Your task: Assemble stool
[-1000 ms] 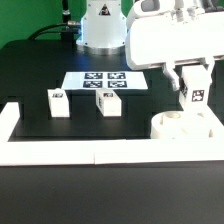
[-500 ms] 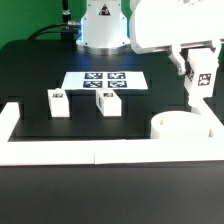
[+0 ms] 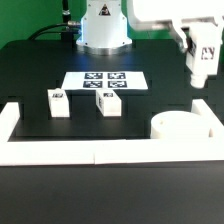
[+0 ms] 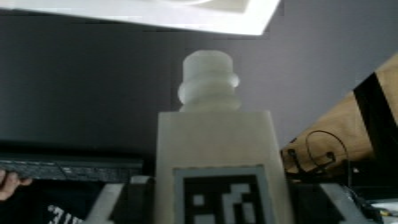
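**Stool: one leg up in the tool, seat and two legs on the surface**

- Surface [image 3: 40, 70]: black and flat, carries everything below.
- Rail [image 3: 60, 150]: white, runs along the front edge and turns up the exterior view's left side. It boxes the parts in on those two sides.
- Base [image 3: 104, 28]: white arm pedestal at the back centre, behind the marker board.
- Seat [image 3: 183, 127]: low white disc at the front on the exterior view's right, tight against the rail. Can't make out the sockets from this angle.
- Marker board [image 3: 105, 80]: flat on the surface between the base and the loose legs, just behind them.
- Leg 1 [image 3: 58, 102] and leg 2 [image 3: 107, 101]: lying flat side by side, apart from each other, tags on top. Leg 1 is nearer the side rail. Leg 2 is the loose part nearest the seat, but well apart from it.
- Held leg [image 3: 203, 62]: in the air above the seat and well clear of it, tilted well off upright, tag facing the exterior camera. In the wrist view the held leg [image 4: 214, 150] fills the middle and hides whatever lies past it. Its rounded peg [image 4: 210, 85] is on the end away from the tool, and its tag [image 4: 231, 198] is on the near end.
- Tool [image 3: 198, 42]: clamped on the held leg's upper part, at the exterior view's upper right. The fingers themselves are barely visible.
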### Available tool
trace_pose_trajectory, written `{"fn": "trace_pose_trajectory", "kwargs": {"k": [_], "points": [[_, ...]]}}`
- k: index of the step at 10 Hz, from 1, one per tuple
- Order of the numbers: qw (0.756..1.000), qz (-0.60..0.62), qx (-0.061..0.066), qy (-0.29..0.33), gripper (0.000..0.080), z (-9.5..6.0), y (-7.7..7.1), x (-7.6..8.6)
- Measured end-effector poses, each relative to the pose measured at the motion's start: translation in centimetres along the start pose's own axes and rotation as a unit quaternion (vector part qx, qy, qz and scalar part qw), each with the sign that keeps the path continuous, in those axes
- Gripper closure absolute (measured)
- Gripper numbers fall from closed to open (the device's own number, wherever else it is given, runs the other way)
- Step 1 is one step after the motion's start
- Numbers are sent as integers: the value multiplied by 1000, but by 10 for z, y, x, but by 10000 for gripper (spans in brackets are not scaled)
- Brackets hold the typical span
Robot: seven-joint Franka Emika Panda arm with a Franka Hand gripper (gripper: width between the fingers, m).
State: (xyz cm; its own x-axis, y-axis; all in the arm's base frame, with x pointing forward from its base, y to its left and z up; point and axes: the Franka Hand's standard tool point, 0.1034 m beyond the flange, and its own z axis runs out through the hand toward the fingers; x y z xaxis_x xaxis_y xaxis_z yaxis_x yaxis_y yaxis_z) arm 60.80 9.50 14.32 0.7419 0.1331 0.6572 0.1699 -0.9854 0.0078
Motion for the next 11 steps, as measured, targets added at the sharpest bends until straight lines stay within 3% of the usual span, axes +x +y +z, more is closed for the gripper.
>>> {"fn": "trace_pose_trajectory", "kwargs": {"k": [2,4,9,11], "points": [[999,5,4,-33,463,22,0,-38],[998,8,9,-69,463,24,1,-48],[999,3,12,-42,463,21,-11,-17],[999,9,17,-40,463,33,-19,-13]]}}
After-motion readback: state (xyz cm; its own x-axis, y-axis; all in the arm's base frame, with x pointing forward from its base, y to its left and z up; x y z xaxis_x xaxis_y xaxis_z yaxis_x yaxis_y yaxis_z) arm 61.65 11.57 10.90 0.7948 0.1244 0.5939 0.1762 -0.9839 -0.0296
